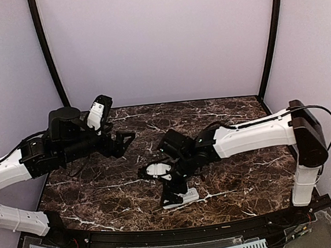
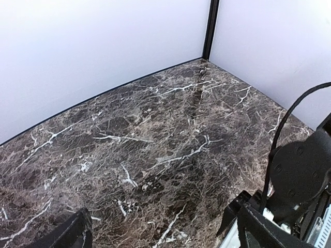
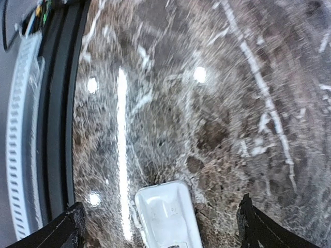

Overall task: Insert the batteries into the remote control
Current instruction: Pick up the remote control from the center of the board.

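Across the dark marbled tabletop (image 1: 239,175), the left tool (image 2: 160,227) hangs open and empty near the left edge. The right tool (image 3: 161,222) is spread wide above the remote control (image 1: 186,198), not clamping it, near the middle of the near edge. The remote's long axis seems to run roughly along that edge. No batteries are visible, so loading looks unstarted.

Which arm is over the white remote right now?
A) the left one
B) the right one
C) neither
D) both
B: the right end effector points down over the remote, which shows between its spread fingers in its wrist camera. The left end effector is off to the left with only bare table in front of it.
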{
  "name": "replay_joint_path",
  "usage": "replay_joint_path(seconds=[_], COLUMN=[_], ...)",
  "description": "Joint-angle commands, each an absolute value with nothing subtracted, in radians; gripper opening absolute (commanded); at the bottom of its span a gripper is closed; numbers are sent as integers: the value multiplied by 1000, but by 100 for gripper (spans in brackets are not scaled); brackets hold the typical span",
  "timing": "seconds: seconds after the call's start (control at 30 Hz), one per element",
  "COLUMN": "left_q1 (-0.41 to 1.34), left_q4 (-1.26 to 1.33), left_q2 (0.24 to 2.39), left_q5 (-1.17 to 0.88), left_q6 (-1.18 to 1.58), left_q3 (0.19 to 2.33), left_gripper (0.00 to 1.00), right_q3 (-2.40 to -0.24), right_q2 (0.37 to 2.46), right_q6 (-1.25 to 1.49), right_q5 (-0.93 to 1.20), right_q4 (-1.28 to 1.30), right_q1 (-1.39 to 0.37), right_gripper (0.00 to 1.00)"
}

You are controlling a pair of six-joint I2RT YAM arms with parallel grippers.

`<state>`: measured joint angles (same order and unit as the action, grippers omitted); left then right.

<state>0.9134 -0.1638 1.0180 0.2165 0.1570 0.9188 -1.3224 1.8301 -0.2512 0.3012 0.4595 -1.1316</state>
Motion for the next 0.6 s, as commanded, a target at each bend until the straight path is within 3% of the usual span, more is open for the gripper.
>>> replay_joint_path(seconds=[0.0,0.2,0.57], left_q1=[911,910,911], left_q4=[-255,-249,-218], left_q2=[1005,1010,1035], left_q5=[280,265,260], left_q6=[188,173,135], left_q3=[888,869,859], left_gripper=[97,97,96], right_q3=[-1442,-1508,-1509], right_q2=[1984,2078,2106], right_q6=[-502,-472,-451], right_q5=[233,176,27], right_q4=[734,755,772], right_q1=[-1156,-1178,-1236], right_gripper=[99,95,72])
